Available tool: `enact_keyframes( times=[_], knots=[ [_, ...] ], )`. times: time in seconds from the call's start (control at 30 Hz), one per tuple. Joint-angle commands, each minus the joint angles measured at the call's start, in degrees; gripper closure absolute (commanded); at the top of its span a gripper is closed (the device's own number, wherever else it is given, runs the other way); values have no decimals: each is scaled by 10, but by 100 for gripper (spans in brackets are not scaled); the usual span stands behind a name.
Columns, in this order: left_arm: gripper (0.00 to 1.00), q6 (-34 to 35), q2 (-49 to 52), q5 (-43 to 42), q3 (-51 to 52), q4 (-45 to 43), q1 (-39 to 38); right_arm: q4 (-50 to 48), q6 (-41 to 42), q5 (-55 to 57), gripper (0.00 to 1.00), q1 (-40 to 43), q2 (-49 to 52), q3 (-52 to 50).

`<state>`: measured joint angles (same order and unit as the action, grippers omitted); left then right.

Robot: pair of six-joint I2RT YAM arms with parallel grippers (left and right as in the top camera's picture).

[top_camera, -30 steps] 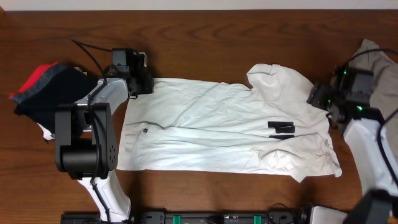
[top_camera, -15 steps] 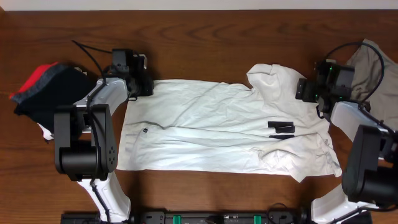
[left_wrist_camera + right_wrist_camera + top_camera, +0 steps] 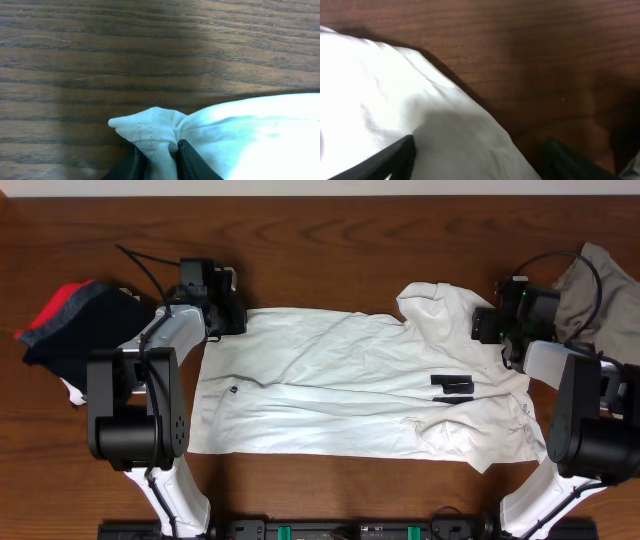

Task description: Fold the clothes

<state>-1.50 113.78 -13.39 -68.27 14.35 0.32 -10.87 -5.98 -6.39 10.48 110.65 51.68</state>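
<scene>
The clothes' main piece, a white T-shirt [image 3: 330,390], lies spread across the table with a strip of black lettering [image 3: 452,388] near its right end. My left gripper [image 3: 232,318] is at the shirt's far left corner. In the left wrist view it [image 3: 159,161] is shut on a bunched fold of that white cloth [image 3: 150,127]. My right gripper [image 3: 486,326] is at the shirt's far right edge. Seen from the right wrist, its [image 3: 480,160] jaws stand wide open, astride the white fabric [image 3: 395,90] without pinching it.
A black and red garment [image 3: 75,320] is heaped at the left edge, behind the left arm. A khaki-grey garment [image 3: 610,290] lies at the far right. The shirt's right end is rumpled. Bare wooden table [image 3: 320,240] runs along the back.
My right gripper has moved left and slightly back, from beside the shirt onto its far right edge. The left gripper holds the same corner, unmoved.
</scene>
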Motion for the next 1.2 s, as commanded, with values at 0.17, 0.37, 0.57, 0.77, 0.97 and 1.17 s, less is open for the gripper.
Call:
enact_keyframes(
  times=[0.17, 0.37, 0.57, 0.77, 0.97, 1.17],
  knots=[
    [75, 3, -4, -2, -4, 18, 3, 7, 50, 24, 82, -3, 21, 0],
    [94, 3, -11, -2, -4, 28, 3, 30, 104, 34, 95, -2, -11, 0],
    [94, 3, -59, -1, -4, 34, 3, 72, 107, 34, 88, -3, -74, 0],
    [94, 3, -131, -1, -4, 59, 3, 153, 106, 32, 87, -3, -167, 0],
    [94, 25, -185, -1, -4, 100, 3, 261, 107, 32, 89, -3, -255, 0],
    [94, 27, -187, -1, -4, 106, 3, 257, 98, 31, 69, -3, -274, 0]
  ],
)
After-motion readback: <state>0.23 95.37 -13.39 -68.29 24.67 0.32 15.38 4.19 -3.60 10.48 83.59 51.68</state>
